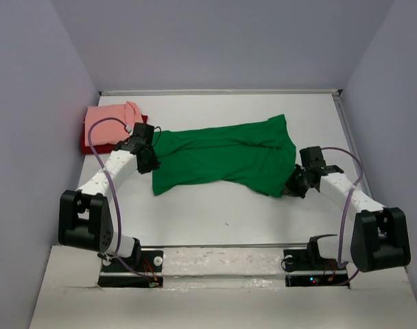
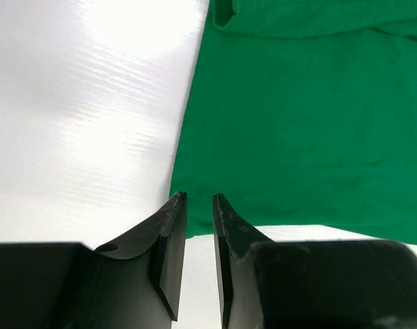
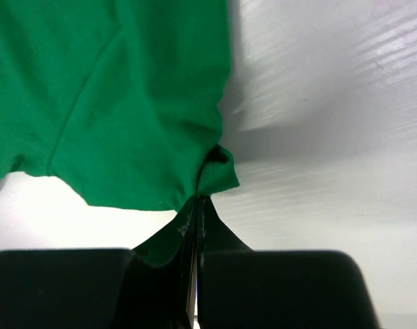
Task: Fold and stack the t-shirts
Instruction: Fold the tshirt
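One green t-shirt [image 1: 222,157] in right claw [image 3: 197,205]

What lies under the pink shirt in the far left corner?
A dark red shirt; only its edges show beneath the pink shirt. The rest is covered.
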### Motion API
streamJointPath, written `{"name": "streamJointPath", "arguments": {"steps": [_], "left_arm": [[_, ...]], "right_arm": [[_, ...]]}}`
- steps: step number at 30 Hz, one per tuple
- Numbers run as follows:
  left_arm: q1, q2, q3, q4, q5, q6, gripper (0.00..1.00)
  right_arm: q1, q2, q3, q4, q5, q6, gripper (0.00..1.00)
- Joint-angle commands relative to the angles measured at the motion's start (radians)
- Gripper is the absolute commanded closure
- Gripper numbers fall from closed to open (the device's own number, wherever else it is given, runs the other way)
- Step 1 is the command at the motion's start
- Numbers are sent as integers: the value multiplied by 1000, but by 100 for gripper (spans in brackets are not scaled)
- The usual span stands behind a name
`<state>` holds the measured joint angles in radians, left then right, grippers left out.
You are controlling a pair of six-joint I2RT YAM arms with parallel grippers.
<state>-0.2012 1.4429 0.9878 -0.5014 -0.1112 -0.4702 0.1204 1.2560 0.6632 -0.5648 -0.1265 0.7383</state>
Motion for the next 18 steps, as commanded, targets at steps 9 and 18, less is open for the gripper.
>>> {"name": "streamJointPath", "arguments": {"steps": [9, 18], "left_arm": [[-7, -19, -103, -11, 112, -108, 58], [-6, -49, -172, 29, 197, -185, 60]], "right_arm": [[28, -9, 113, -10, 33, 6, 100], [28, -15, 113, -27, 42, -10, 100]]}}
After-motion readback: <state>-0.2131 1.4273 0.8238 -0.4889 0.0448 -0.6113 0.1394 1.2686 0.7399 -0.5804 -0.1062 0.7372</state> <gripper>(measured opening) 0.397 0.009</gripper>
